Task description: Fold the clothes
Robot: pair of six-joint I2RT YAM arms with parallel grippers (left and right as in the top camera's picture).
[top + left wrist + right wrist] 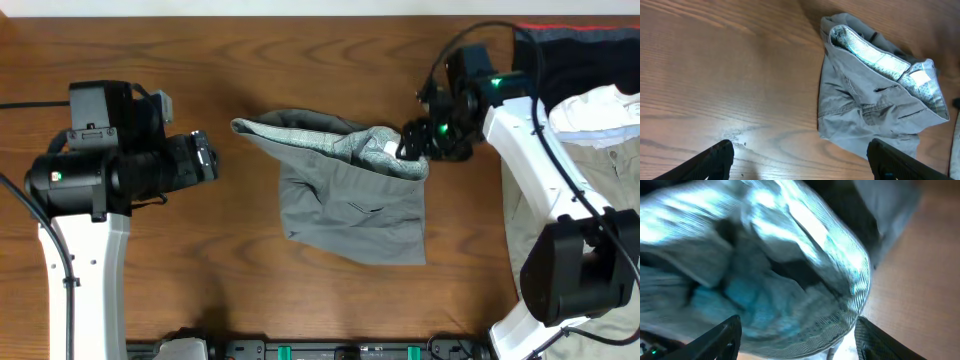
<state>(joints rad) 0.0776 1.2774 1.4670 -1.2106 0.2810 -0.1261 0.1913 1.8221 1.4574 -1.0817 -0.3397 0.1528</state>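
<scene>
Right gripper (798, 320): closest to its own wrist camera; both dark fingers stand wide apart at the bottom edge of that frame. No cloth is seen pinched between them, though grey fabric bulges close against the lens above them.
Left gripper (800, 146): jaws spread wide with nothing between them, only bare wood below. Its fingers sit at the lower left and lower right corners of the left wrist view.
Shorts (350, 200): medium-grey, lying crumpled on the worktop at the centre of the overhead frame, with the top edge uppermost and the leg part toward the bottom.
Waistband (300, 128): gaping open, slanting from upper left down to the right, with the paler lining (870, 52) showing inside.
Label (921, 77): small white tag inside the waistband, near its right end in the left wrist view.
Right gripper's place: at the right end of the waistband in the overhead view. Whether it touches the cloth or is just beside it cannot be told.
Left gripper's place: left of centre in the overhead view, well apart from the shorts and pointing toward them.
Worktop (300, 60): brown wood with strong grain.
Beige trousers (590, 160): heaped at the right edge of the overhead frame, partly under the right arm (530, 150).
Black garment (585, 55): upper right corner, red edge along its top.
</scene>
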